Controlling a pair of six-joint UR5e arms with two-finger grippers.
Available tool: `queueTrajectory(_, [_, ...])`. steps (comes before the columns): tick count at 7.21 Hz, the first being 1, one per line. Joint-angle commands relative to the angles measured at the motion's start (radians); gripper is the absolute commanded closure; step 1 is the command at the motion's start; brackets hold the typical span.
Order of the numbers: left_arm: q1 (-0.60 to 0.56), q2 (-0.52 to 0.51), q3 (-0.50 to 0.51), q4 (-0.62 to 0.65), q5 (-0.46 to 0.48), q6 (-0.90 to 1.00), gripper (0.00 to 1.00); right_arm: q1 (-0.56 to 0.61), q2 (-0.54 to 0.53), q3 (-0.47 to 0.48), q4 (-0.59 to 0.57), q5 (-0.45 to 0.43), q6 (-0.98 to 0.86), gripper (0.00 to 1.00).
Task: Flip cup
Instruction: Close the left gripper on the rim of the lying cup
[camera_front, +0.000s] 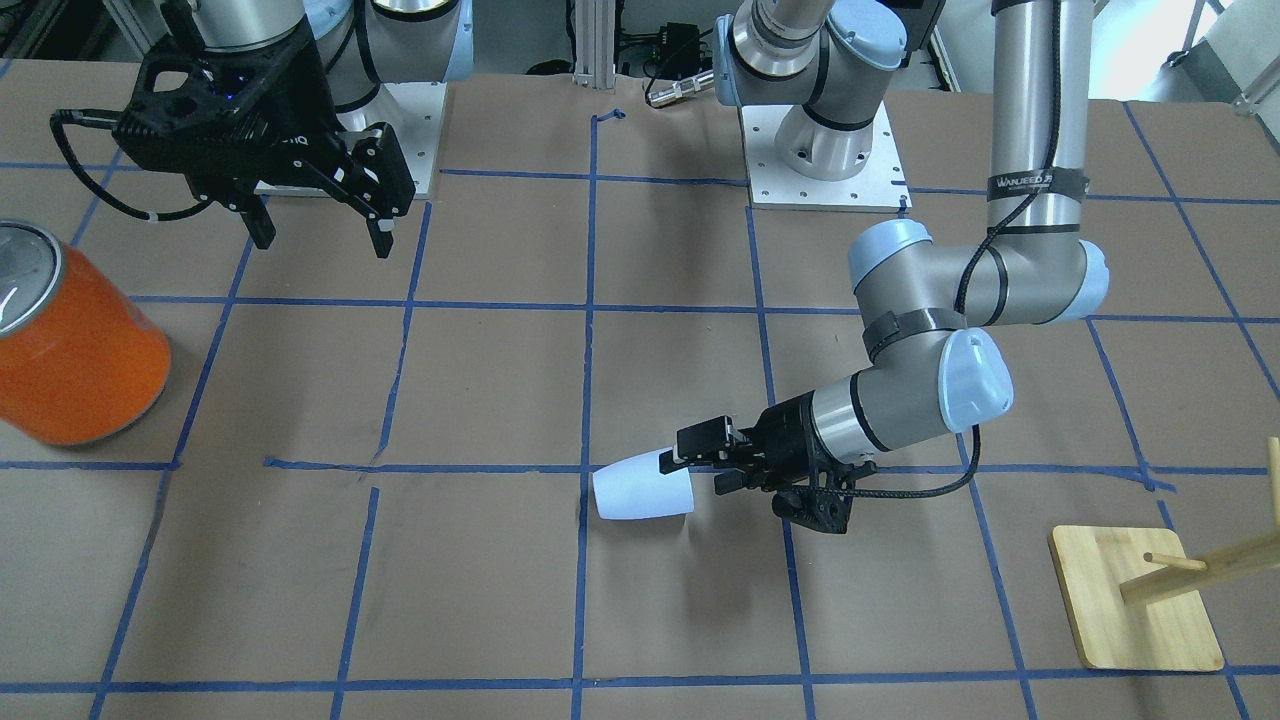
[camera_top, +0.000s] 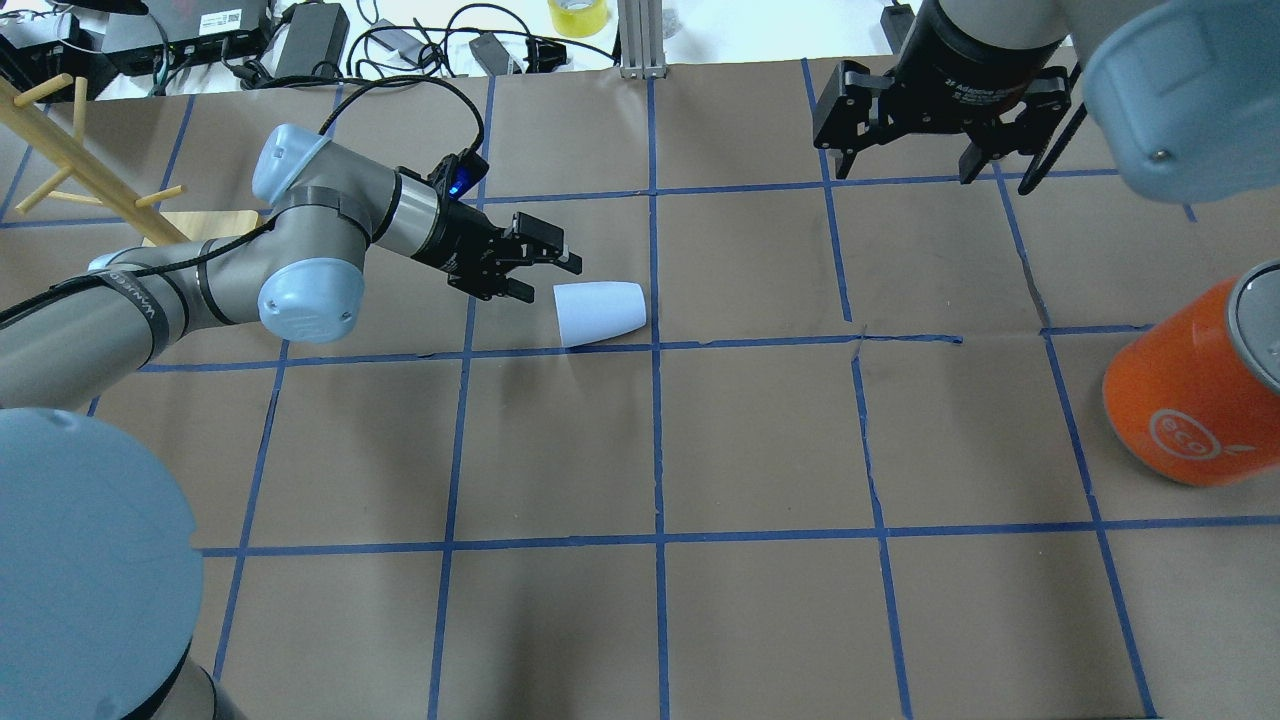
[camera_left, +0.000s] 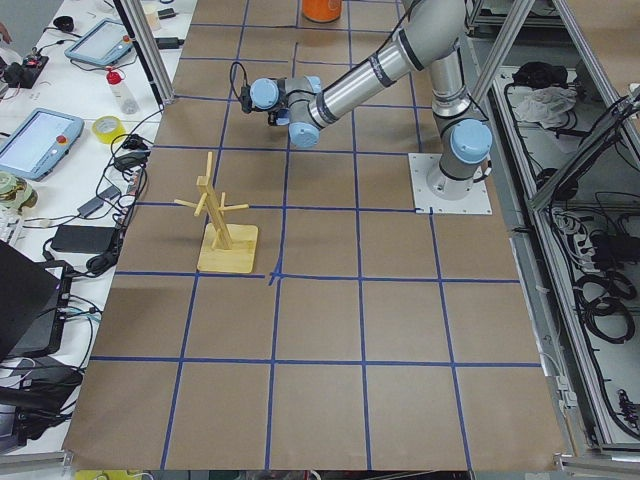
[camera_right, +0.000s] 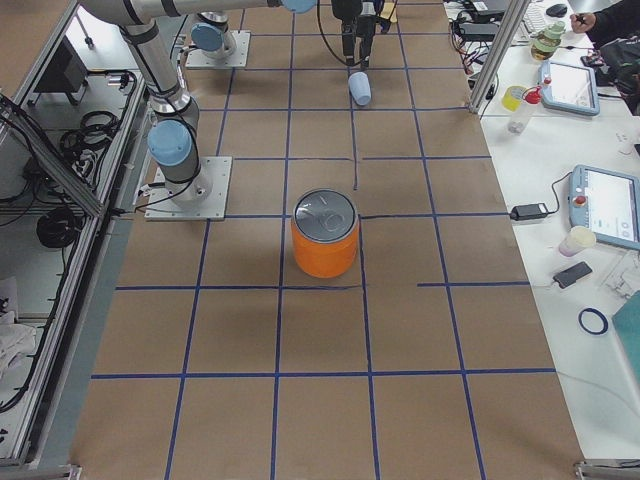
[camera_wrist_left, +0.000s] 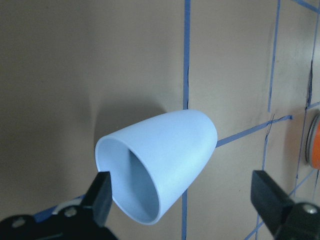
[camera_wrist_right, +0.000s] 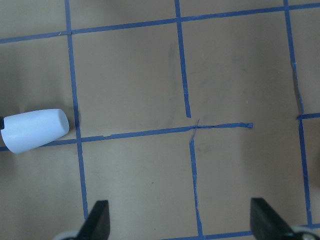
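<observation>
Here the left gripper (camera_top: 550, 277) sits low, jaws spread wide and empty — one finger (camera_wrist_left: 102, 192) at the open rim of the cup (camera_top: 600, 313), which lies on its side on the brown table (camera_top: 760, 450), mouth toward it, seemingly lined up for a rim pinch. Farther off, the right gripper (camera_front: 322, 240) hangs wide open, idle; farthest, the orange can (camera_top: 1190, 400).

Bright, even overhead light; soft shadows fall on the worktop (camera_front: 480, 580) (darkest beside the cup (camera_wrist_left: 160, 165)). The wrist views' near hand fingers are blurred.
</observation>
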Motion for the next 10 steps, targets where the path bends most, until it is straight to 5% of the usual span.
queueTrajectory(1, [-0.004,-0.032,-0.005,0.016,-0.054,-0.001,0.08,-0.001,0.0,0.005,0.0,0.007,0.001,0.0])
queueTrajectory(4, [-0.011,-0.039,-0.031,0.016,-0.13,-0.008,0.11,0.0,0.0,0.011,0.0,0.01,0.001,0.0])
queueTrajectory(5, [-0.019,-0.037,-0.031,0.016,-0.132,-0.022,0.2,0.0,0.0,0.014,0.0,0.009,0.001,0.0])
queueTrajectory(6, [-0.031,-0.036,-0.023,0.026,-0.109,-0.052,0.51,0.0,0.0,0.016,0.0,0.009,0.001,0.0])
queueTrajectory(7, [-0.031,-0.036,-0.022,0.031,-0.104,-0.069,0.68,0.0,0.0,0.016,-0.001,0.009,0.001,0.0])
queueTrajectory(9, [-0.031,0.0,-0.016,0.043,-0.121,-0.121,0.95,0.0,0.0,0.016,-0.003,-0.001,0.001,0.0])
queueTrajectory(10, [-0.033,0.003,-0.014,0.046,-0.122,-0.132,1.0,0.0,0.0,0.016,-0.003,0.002,0.001,0.0])
